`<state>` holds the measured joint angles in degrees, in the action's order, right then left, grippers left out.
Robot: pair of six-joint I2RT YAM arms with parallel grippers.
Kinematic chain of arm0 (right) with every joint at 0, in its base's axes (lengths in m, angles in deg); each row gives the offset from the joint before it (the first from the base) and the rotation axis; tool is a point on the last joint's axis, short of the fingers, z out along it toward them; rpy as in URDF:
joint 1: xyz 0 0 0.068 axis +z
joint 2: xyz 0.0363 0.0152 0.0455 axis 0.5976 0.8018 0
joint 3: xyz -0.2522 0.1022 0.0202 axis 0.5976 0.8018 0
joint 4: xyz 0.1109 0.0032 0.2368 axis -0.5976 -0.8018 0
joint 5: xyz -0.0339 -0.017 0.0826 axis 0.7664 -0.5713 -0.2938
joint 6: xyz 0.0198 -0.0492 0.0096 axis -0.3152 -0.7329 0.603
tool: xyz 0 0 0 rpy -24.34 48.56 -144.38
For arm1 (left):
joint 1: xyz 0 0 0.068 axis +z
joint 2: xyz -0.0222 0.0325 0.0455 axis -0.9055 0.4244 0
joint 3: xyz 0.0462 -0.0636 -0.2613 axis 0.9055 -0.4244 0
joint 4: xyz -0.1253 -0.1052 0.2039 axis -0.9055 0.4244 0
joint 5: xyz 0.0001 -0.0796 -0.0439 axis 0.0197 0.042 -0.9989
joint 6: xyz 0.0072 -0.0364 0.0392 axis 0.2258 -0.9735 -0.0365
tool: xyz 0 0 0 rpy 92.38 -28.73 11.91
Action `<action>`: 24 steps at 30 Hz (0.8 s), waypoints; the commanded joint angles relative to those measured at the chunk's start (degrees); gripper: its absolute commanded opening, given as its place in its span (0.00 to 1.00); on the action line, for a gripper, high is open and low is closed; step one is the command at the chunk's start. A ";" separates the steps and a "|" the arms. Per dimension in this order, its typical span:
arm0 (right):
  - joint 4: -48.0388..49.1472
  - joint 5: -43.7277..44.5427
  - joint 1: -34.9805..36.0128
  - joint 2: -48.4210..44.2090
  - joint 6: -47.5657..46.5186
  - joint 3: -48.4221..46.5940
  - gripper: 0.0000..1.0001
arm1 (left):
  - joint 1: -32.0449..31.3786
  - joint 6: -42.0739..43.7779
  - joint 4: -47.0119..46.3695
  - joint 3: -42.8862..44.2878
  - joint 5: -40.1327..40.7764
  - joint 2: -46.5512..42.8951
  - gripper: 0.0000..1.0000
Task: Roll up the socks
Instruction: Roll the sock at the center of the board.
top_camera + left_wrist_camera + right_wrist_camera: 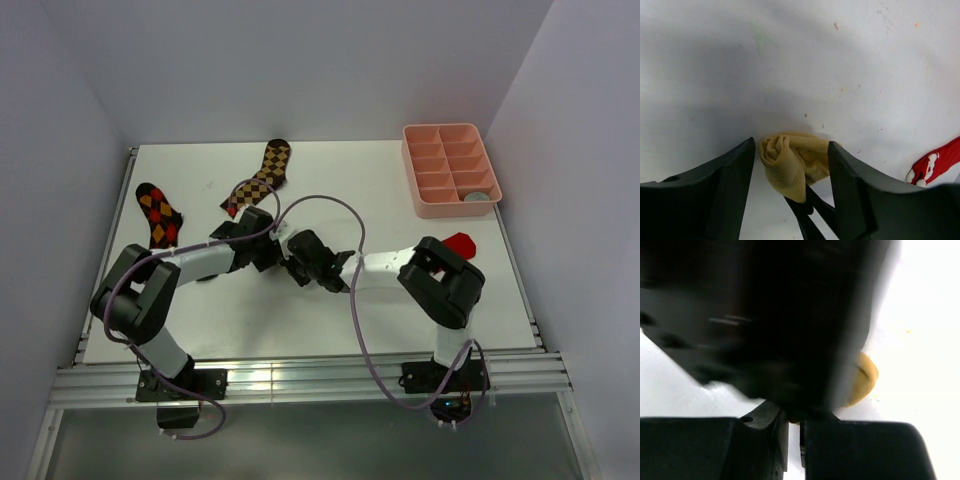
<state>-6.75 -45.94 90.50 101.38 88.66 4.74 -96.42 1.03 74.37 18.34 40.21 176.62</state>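
Observation:
A mustard yellow sock (790, 162), rolled into a small bundle, lies on the white table between the two fingers of my left gripper (791, 145). Those fingers stand open on either side of the roll. The thin black fingers (807, 210) of my right gripper pinch the roll's near edge from below. In the right wrist view my right gripper (794, 421) is shut, with a sliver of the yellow sock (865, 380) at its tips and the left gripper's blurred dark body filling the top. From above, the left gripper (276, 250) and the right gripper (299, 268) meet at the table's middle and hide the sock.
Two long argyle socks lie at the back left, one (160, 215) near the left edge and one (262, 175) further back. A pink compartment tray (450, 205) stands at the back right. A red sock with white trim (460, 243) (935, 162) lies beside the right arm.

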 commanded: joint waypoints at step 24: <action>-5.28 -54.61 -20.49 16.48 30.39 -7.82 0.00 | 3.41 -3.26 -15.17 -16.30 -2.94 -13.77 0.68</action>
<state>-9.39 -98.29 70.37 113.97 114.26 -3.48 -92.16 -1.44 64.95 2.38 38.98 163.95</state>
